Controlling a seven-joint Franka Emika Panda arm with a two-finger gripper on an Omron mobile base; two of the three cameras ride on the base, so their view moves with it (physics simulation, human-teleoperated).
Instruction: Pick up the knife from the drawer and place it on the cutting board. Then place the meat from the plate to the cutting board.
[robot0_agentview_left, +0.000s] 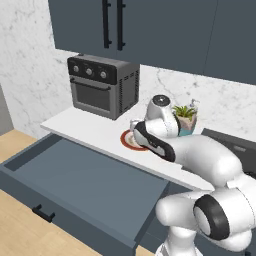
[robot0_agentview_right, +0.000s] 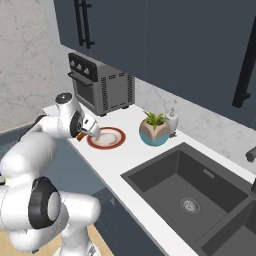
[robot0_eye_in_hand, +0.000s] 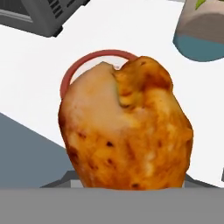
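Right up against the hand camera sits the meat (robot0_eye_in_hand: 127, 131), a glossy orange-brown chunk so close that it hides most of the fingers, so how wide the end effector (robot0_agentview_right: 82, 134) stands cannot be read directly; the chunk hanging there above the tabletop says it is gripped. Behind it only an arc of the plate (robot0_eye_in_hand: 98, 56) and its red rim peeks out over the top. From the right base view, a sliver of orange shows at the end effector, just at the near edge of the plate (robot0_agentview_right: 106, 138), on the white tabletop (robot0_agentview_right: 130, 160). From the left base view the arm's own forearm covers most of the plate (robot0_agentview_left: 127, 140) and the hand itself. Below, the drawer (robot0_agentview_left: 75, 185) stands pulled wide open, its floor bare and blue-grey. Toaster oven (robot0_agentview_left: 102, 85) and the potted plant (robot0_agentview_right: 154, 129) stand behind, the plant partly cut off in the hand view.
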